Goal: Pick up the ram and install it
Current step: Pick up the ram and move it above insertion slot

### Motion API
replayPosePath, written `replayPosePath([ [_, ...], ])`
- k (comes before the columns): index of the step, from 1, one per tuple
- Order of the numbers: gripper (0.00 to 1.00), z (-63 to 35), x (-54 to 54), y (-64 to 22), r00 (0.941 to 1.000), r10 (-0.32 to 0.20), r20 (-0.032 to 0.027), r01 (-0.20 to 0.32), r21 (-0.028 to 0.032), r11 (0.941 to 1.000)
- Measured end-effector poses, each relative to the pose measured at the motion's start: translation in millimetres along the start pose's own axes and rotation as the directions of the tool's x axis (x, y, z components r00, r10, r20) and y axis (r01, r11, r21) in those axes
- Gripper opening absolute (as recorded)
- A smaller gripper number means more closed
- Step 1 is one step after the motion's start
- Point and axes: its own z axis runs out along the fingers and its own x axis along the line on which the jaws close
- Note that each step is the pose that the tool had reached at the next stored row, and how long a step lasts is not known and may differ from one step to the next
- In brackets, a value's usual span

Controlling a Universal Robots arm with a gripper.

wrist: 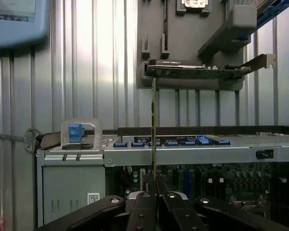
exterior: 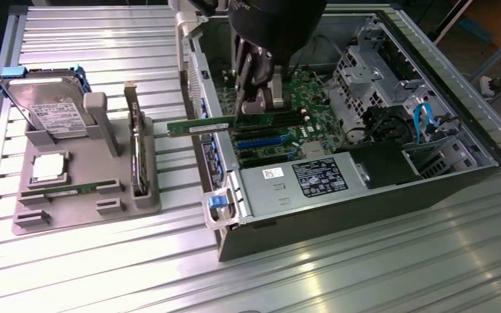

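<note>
The ram (exterior: 200, 126) is a narrow green stick with a pale label. It is held level over the side wall of the open computer case (exterior: 364, 195). My gripper (exterior: 252, 109) is shut near the stick's middle; one end lies over the green motherboard (exterior: 307, 91), and the other end juts out toward the grey tray. The black memory slots (exterior: 273, 120) lie just below the fingers. In the wrist view the ram (wrist: 154, 125) shows edge-on as a thin line rising from between the shut black fingers (wrist: 143, 204) of the gripper (wrist: 156, 195).
A grey holder tray (exterior: 33, 218) stands at the exterior view's left. It carries a hard drive (exterior: 52, 107), a silver processor chip (exterior: 49, 166), a dark card on edge (exterior: 135, 147) and another green stick (exterior: 59, 190). Cables and a drive cage (exterior: 381, 85) crowd the case.
</note>
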Motion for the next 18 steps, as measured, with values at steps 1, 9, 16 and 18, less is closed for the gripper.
replayPosePath([
  [1,0.12,-0.2,0.0,-2.9,1.0,0.0,0.0,0.0,-0.0001,1.0],
  [9,0.12,-1.4,-0.4,-31.2,1.0,0.0,0.0,0.0,-0.0003,1.0],
  [16,0.12,-2.2,-0.7,-48.7,1.0,0.0,0.0,0.0,-0.0004,1.0],
  [18,0.12,-2.5,-0.7,-54.7,1.0,0.0,0.0,0.0,-0.0005,1.0],
])
